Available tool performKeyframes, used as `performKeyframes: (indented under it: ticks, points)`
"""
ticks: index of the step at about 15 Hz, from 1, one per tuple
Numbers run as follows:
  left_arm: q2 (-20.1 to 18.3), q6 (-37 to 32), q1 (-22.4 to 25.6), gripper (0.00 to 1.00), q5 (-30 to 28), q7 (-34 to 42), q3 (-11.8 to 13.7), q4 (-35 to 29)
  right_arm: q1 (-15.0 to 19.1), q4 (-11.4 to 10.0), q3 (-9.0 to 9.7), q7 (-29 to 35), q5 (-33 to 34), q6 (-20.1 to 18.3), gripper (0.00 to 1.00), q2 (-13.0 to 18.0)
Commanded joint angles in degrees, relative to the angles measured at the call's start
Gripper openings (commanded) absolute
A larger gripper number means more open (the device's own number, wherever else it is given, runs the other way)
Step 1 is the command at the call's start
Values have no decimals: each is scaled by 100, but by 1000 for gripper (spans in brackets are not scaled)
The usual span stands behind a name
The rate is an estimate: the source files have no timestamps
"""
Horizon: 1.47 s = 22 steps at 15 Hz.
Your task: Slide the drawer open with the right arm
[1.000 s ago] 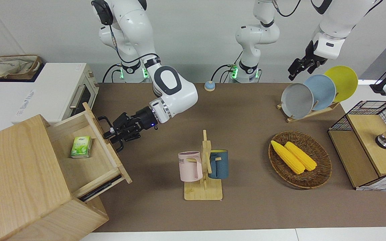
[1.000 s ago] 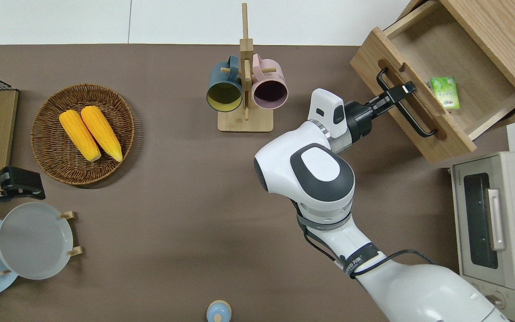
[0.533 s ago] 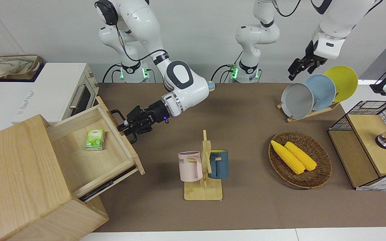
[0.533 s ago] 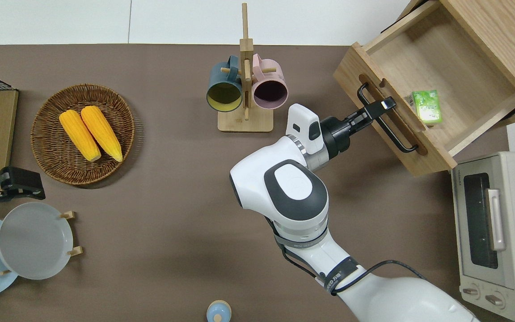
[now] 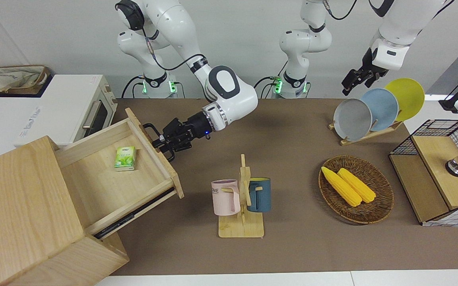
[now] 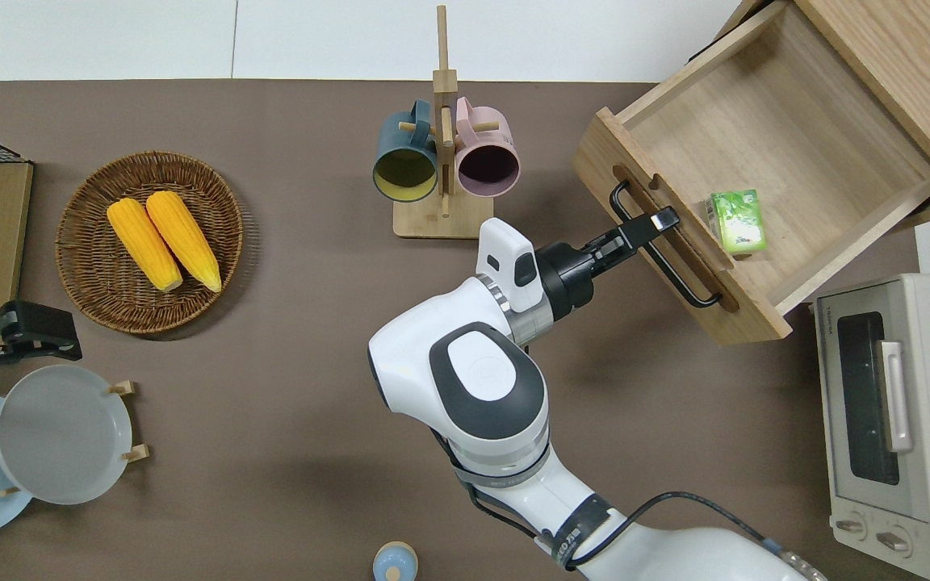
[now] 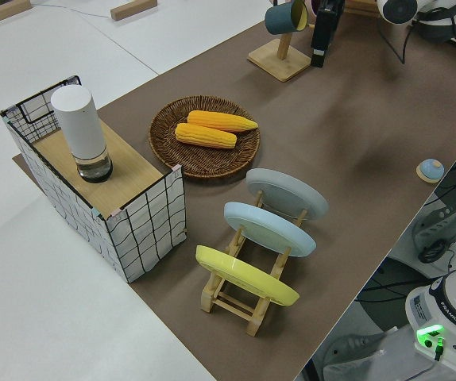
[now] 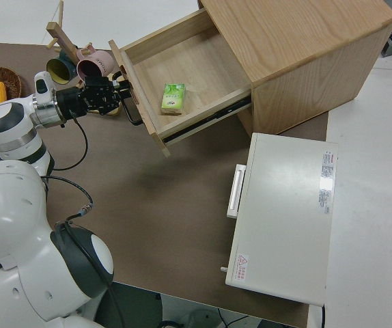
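The wide light-wood drawer (image 5: 105,186) stands pulled far out of the big pale wooden cabinet (image 5: 18,198). It also shows in the overhead view (image 6: 788,137) and the right side view (image 8: 189,65). My right gripper (image 6: 659,219) is shut on the drawer's black loop handle (image 6: 681,272), near the middle of the bar. It also shows in the front view (image 5: 162,142) and the right side view (image 8: 117,96). A small green box (image 6: 737,222) lies in the drawer, clear of its front panel. My left arm is parked.
A wooden mug rack (image 6: 442,137) with a pink and a blue mug stands close beside the right arm. A white toaster oven (image 6: 893,403) stands nearer to the robots than the drawer. A wicker basket with corn (image 6: 150,242), a plate rack (image 5: 372,109) and a wire-mesh cabinet (image 5: 435,171) are at the left arm's end.
The right gripper has pulled the handle toward the table's middle. The drawer has slid farther out of the cabinet, carrying the green box with it. The left arm has not moved.
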State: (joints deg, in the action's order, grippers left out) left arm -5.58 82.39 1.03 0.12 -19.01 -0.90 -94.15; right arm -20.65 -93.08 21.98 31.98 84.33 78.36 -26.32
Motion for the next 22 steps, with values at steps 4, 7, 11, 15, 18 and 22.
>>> performKeyframes:
  ticks: [4, 7, 11, 15, 18, 22]
  points:
    - [-48, -12, -24, 993, -21, 55, 29, 2, -176, 264, 201, -175, -268, -567, 701, 4]
    - [-48, -12, -24, 993, -21, 55, 29, 2, -176, 299, 201, -166, -276, -576, 987, -4]
    - [-48, -12, -24, 993, -21, 64, 29, 2, -316, 334, 297, -122, -530, -935, 990, -4]
    - [-48, -12, -24, 993, -21, 55, 29, 2, -518, 413, 439, -122, -811, -1077, 990, 4]
    - [-48, -12, -24, 993, -21, 55, 29, 2, -641, 422, 360, -131, -900, -1077, 990, 101]
    - [-48, -12, -24, 993, -21, 55, 29, 2, -747, 483, 237, -149, -1356, -998, 990, 311]
